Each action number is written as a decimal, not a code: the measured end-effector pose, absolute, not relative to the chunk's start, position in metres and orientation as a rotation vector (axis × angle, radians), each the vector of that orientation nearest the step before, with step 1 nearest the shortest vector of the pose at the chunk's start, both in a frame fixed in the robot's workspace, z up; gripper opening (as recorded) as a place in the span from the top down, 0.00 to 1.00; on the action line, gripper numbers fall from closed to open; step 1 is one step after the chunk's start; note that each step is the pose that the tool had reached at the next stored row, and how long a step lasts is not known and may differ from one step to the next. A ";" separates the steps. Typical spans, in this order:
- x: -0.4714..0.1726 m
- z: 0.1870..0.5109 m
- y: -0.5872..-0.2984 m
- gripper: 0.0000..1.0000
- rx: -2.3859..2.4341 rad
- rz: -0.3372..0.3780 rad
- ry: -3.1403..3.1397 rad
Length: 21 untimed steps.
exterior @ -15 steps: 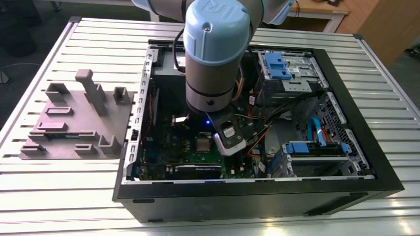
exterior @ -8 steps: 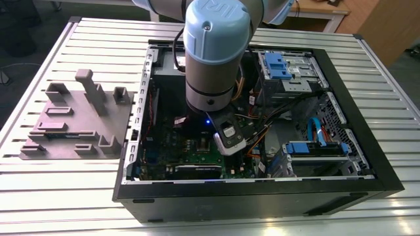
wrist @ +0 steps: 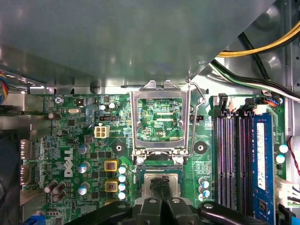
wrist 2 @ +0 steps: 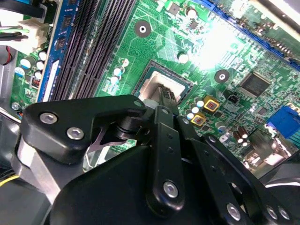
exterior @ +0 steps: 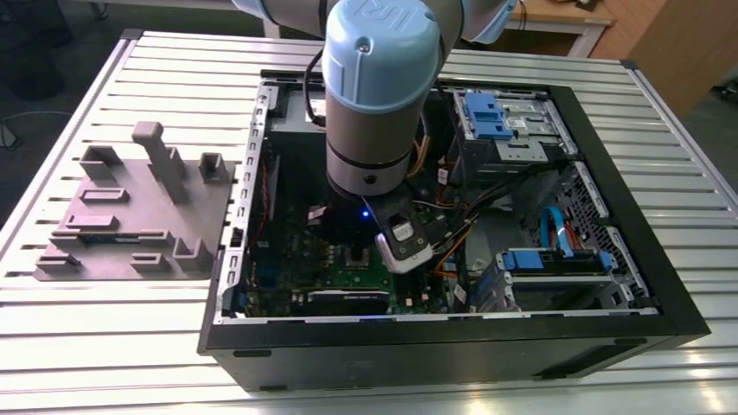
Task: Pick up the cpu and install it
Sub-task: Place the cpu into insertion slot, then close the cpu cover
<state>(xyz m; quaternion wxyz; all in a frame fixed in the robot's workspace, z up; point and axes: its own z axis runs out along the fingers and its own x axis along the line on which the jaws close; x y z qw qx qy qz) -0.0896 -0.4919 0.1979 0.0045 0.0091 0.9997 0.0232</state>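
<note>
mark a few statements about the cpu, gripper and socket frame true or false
1. The gripper is down over the cpu at the socket on the motherboard. True.
2. The socket frame is folded shut over the cpu. False: it stands flipped open, beside the cpu.
3. The arm reaches into the open case. True.
4. The cpu lies on the grey fixture beside the case. False: it sits at the socket, under the gripper.
5. The memory slots run alongside the socket. True.
</note>
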 end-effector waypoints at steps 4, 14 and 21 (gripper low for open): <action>-0.090 0.199 -0.492 0.90 0.029 0.073 3.132; -0.090 0.201 -0.492 0.90 0.029 0.073 3.131; -0.090 0.202 -0.492 0.90 0.029 0.073 3.132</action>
